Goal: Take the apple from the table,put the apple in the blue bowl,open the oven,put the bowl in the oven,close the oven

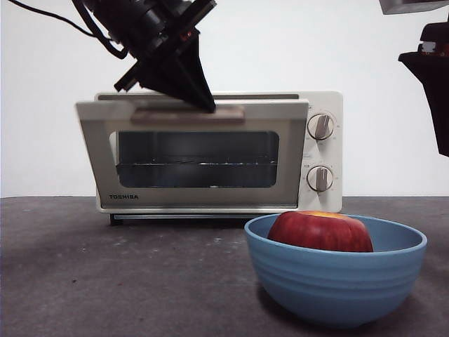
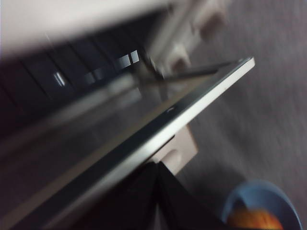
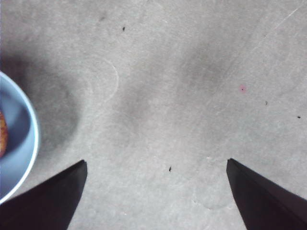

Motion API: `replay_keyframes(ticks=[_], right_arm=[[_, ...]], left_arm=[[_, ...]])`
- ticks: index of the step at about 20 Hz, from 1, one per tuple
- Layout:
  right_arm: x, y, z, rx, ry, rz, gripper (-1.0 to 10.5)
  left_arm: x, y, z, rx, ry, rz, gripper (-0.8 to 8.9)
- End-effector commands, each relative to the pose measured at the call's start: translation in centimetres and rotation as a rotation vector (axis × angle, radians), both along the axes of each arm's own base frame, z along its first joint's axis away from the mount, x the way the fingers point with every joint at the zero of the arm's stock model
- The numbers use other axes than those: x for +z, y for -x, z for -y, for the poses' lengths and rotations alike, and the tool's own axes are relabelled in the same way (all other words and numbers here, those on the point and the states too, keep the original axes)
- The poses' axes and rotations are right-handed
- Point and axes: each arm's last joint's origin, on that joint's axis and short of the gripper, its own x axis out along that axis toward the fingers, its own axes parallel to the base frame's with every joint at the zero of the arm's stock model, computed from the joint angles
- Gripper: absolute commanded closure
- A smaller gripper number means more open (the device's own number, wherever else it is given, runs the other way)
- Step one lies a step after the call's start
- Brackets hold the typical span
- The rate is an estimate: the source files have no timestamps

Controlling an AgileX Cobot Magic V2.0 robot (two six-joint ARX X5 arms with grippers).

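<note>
The dark-red apple (image 1: 319, 230) lies inside the blue bowl (image 1: 337, 281) on the table (image 1: 105, 267), near the front right. Behind them stands the cream oven (image 1: 324, 102), its glass door (image 1: 193, 168) tipped a little outward at the top. My left gripper (image 1: 207, 105) comes down from the upper left, jaws shut, tips pressed against the beige handle (image 1: 161, 114). The left wrist view shows the left gripper (image 2: 158, 165) at the door edge (image 2: 192, 110) and handle (image 2: 180, 148), with the bowl (image 2: 259, 196) and apple (image 2: 254, 219) below. My right gripper (image 3: 156, 162) hangs open over bare table beside the bowl (image 3: 21, 143).
Two grey dials (image 1: 320, 126) sit on the oven's right panel. A wire rack (image 1: 196, 163) shows through the glass. The right arm (image 1: 428, 70) hangs dark at the upper right, above and behind the bowl.
</note>
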Motion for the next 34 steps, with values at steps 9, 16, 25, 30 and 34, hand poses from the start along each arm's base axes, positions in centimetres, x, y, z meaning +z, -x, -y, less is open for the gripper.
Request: replay_keyframes(ticks=[9,16,25,30,34], right_arm=[[0.0,0.1,-0.5,0.023,-0.107,-0.067,4.8],[0.0,0.2,-0.7,0.042,-0.177,-0.113,4.9],[-2.0,-1.7,-1.2,0.057,-0.321,-0.169,4.9],[-5.9,-2.6,-1.1,0.057,-0.384,-0.243,5.2],[-7.5,-3.0,-1.4,0.061,-0.397,-0.257,6.0]], left_arm=[[-2.1,2.3,1.0,-0.061,-0.166,-0.163,8.06],[3.5,4.3,-2.1,-0.003,-0.046,0.006,8.06],[5.6,10.2,-10.8,0.224,0.053,0.153,8.06],[3.0,14.4,-13.8,0.311,0.113,0.148,8.07],[1.9,16.7,-14.5,0.310,0.148,0.132,8.07]])
